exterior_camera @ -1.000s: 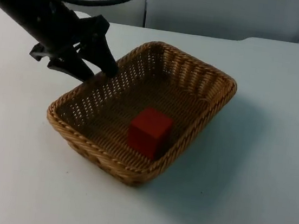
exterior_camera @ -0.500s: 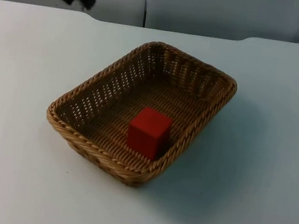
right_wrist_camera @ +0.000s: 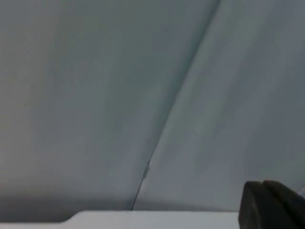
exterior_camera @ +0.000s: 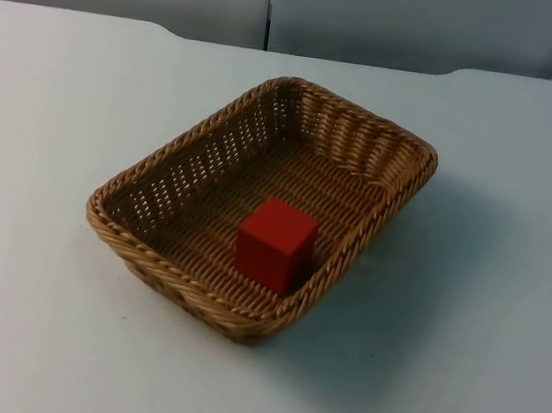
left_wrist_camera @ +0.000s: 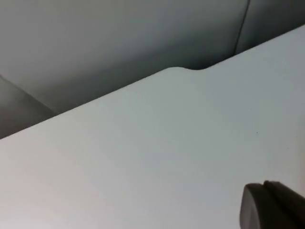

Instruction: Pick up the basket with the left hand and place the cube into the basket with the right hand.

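no text, label, brand, number or sign can be read anywhere: the wicker basket, the red cube, the white tabletop and the grey partition wall all show plain, unmarked surfaces.

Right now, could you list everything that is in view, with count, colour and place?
basket: one, tan wicker, on the table near its middle
cube: one, red, inside the basket, at its near right side
table: one, white, under the basket
wall: grey, behind the table
left fingertip: one, black, above bare table near its far edge
right fingertip: one, black, facing the wall
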